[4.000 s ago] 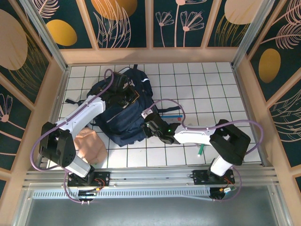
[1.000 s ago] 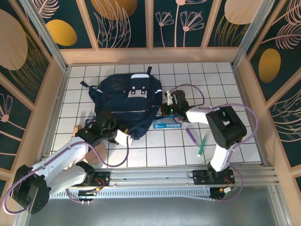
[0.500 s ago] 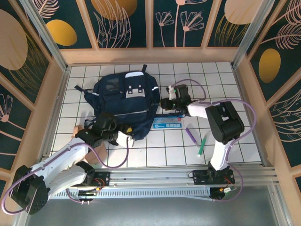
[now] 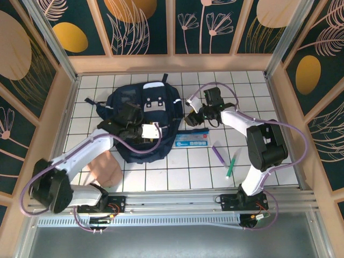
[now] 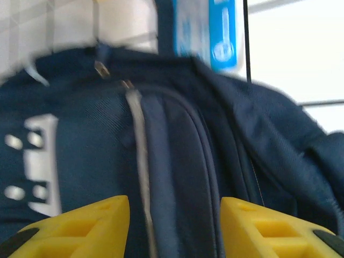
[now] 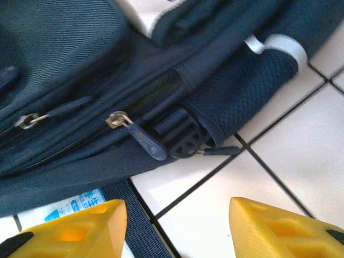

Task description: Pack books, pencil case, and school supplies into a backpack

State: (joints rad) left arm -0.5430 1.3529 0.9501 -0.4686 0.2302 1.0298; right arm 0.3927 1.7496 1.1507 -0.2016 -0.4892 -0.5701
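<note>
**Both jaws apart at the backpack**

We see the backpack [image 4: 141, 115] lying flat on the tiled desk [image 4: 252, 91]. Our left jaws stand apart over its front, its grey stripe [image 5: 141, 161] between them. Our right jaws stand apart beside its zippered edge, gripping nothing.

We see a floor [image 4: 252, 91] of small white square tiles with dark grout lines, evenly lit, with only soft shadows. A pale wooden ledge [image 4: 172, 63] runs around it on three sides. Above the ledge rise the back wall [image 4: 145, 27], the left wall [image 4: 21, 80] and the right wall [image 4: 320, 91]. All three are dark teal, painted with gold and peach ovals and thin line drawings of leaves and flowers, and divided by pale wooden strips. Slanted metal posts [image 4: 51, 40] stand at the back corners. Along the near edge we find a metal rail [image 4: 172, 200], then a grey slotted strip [image 4: 161, 221].
</note>
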